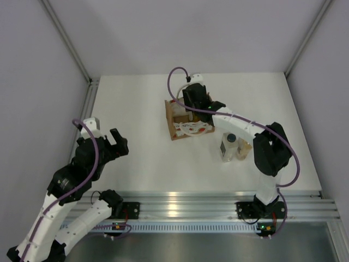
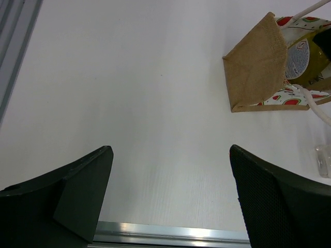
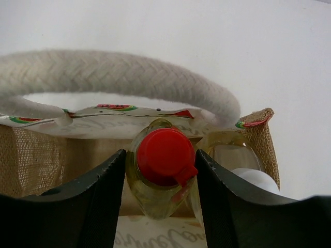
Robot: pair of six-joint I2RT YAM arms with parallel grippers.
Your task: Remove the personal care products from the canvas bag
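So the right gripper [image 3: 160,160] is down in the canvas bag [image 3: 31,155], beside the white handle [image 3: 119,77], probably because the top is the only way in. Its 2 fingers are closing in on both sides of the yellow bottle [image 3: 155,201], just below the red cap [image 3: 164,155], but it isn't gripped yet. A white-capped bottle [image 3: 227,150] stands just past its right finger. The left gripper [image 2: 170,150] is spread wide over the table [image 2: 129,77], with the bag ahead-right of it, seemingly parked clear.
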